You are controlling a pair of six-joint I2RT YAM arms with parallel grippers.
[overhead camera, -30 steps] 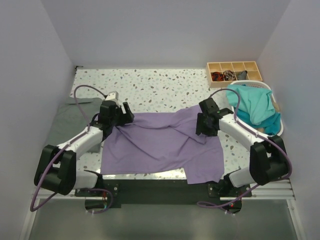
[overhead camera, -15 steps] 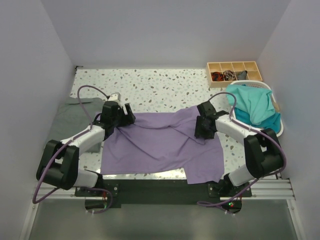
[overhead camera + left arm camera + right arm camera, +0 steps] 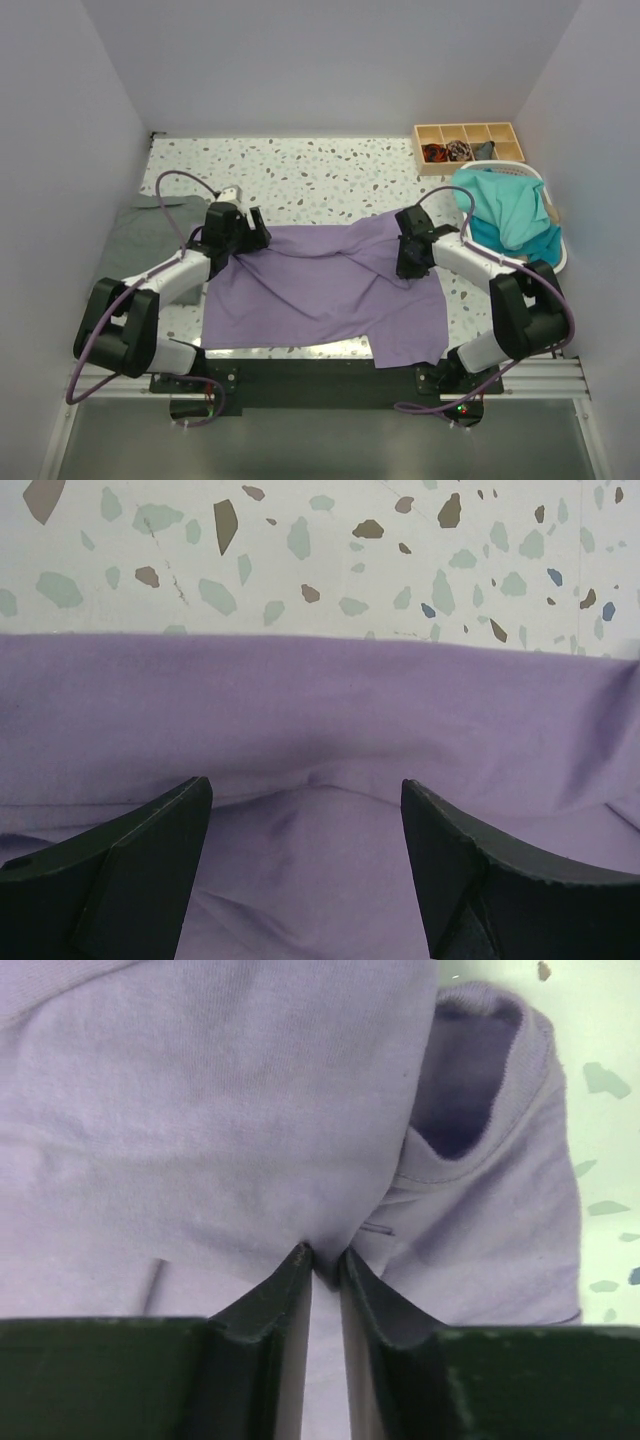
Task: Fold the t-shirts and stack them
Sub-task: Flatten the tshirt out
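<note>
Since the coming fold would seem to turn on drawing the far edge toward the bases, the layout was logged first. The lavender t-shirt (image 3: 325,290) lay spread across the table's near middle, long axis left to right, one near-right flap hanging past the table edge. Each arm sat at its own far corner: the left gripper (image 3: 250,232) far-left, the right gripper (image 3: 412,262) far-right, neither clearly nearer.

Left wrist view: jaws parted wide, the cloth edge just ahead of the fingers (image 3: 130,860), nothing held. Right wrist view: jaws pinched on a ridge of lavender cloth beside a hemmed opening (image 3: 460,1090); sleeve or neck, could not tell. Overhead resolved neither closure.

Overhead alone showed the grey t-shirt (image 3: 135,240) lying at the left and the teal t-shirts (image 3: 510,215) heaped in the white basket (image 3: 520,170).
</note>
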